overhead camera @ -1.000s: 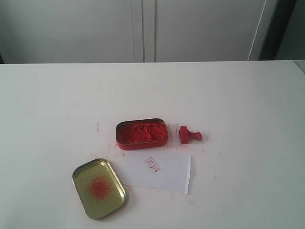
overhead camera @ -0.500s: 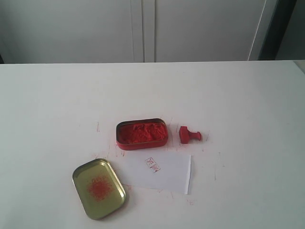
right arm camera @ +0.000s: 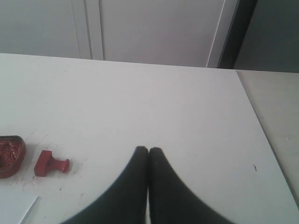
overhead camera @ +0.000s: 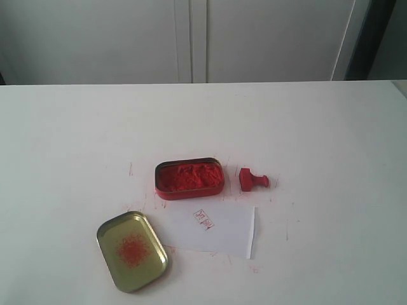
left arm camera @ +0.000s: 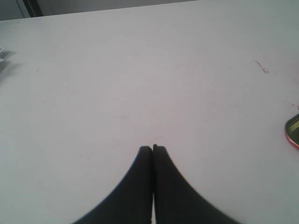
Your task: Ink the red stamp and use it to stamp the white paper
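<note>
The red stamp [overhead camera: 253, 180] lies on its side on the white table, just right of the open red tin of ink paste [overhead camera: 189, 178]; the right wrist view also shows the stamp [right arm camera: 50, 164]. In front of the tin lies the white paper [overhead camera: 213, 229], carrying a small red print. Neither arm appears in the exterior view. My left gripper [left arm camera: 153, 147] is shut and empty over bare table, far from the stamp. With its fingers pressed together and nothing held, my right gripper [right arm camera: 148, 149] sits well to the side of the stamp.
The gold lid [overhead camera: 131, 250] with a red smudge rests at the front left, its edge [left arm camera: 293, 132] also in the left wrist view. A corner of the tin [right arm camera: 10, 155] shows in the right wrist view. Grey cabinet doors [overhead camera: 191, 38] stand behind the table.
</note>
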`<state>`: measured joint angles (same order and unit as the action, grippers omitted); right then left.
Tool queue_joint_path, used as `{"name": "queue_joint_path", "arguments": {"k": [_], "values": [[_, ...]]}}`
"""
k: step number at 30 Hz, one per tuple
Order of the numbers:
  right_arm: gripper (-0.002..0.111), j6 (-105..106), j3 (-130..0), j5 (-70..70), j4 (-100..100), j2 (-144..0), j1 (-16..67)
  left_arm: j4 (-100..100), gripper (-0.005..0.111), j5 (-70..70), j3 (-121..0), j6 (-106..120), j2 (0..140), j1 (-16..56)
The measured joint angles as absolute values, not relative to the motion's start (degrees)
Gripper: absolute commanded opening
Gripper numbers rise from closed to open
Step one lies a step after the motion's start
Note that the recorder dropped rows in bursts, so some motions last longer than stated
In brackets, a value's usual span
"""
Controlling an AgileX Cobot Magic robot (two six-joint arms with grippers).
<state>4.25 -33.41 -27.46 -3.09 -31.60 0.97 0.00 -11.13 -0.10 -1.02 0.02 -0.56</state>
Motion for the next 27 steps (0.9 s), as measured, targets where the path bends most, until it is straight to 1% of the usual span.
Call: {"name": "queue_joint_path", "arguments": {"k": [12,27], "values": [[0.0,4.2,-33.4,-27.3,-3.1,-31.0,1.0,0.0,0.0,-11.1,-0.1,-1.0,0.0,-0.6],[0.0,4.2,-32.9,-27.8,-3.2,-19.6,1.0,0.0,0.0,-11.1,-0.1,-1.0,0.0,-0.6]]}}
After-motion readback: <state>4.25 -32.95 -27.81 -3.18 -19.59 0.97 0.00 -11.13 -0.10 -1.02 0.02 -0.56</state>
